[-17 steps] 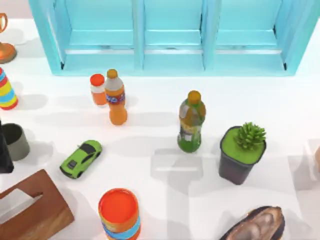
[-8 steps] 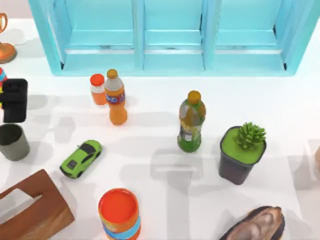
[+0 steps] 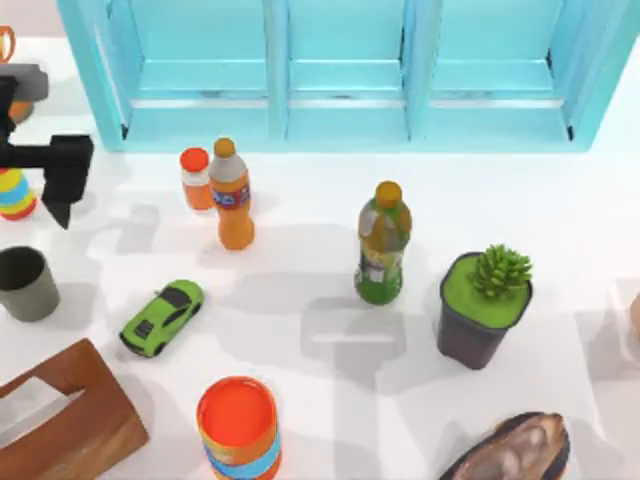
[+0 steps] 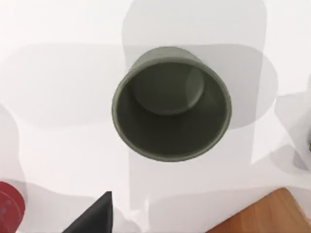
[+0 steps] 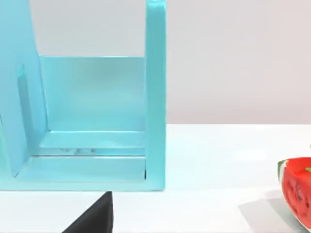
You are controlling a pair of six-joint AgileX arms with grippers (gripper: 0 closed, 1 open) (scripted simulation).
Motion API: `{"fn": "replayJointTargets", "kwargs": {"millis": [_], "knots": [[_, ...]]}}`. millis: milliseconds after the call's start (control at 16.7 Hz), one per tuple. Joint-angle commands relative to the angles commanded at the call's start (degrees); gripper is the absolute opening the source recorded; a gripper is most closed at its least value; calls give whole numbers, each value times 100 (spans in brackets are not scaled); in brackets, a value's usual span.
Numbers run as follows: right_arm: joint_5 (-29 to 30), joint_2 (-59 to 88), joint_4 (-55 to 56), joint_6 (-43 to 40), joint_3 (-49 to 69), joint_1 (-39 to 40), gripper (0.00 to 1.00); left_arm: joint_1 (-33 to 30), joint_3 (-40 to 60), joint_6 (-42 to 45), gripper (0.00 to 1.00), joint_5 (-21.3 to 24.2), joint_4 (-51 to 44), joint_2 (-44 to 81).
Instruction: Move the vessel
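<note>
The cup (image 3: 24, 283) is sitting upright and untouched beside the toy car (image 3: 162, 317), while the left gripper (image 3: 62, 180) is hovering beyond the cup, empty, its opening impossible to tell, probably lining up a grasp.

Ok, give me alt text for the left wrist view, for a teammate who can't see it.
Looking straight down into the grey cup, which stands upright and empty on the white table, free of any grip. A red object and a wooden box corner sit at the frame's edges.
</note>
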Motion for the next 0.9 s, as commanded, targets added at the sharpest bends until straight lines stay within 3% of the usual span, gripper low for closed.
{"fn": "replayJointTargets", "kwargs": {"millis": [540,900], "knots": [[0,0,0,0,0,0,100,16,197,9,100,13,-108,344],[0,0,0,0,0,0,100,13,-835,24,100,15,1361,704]]}}
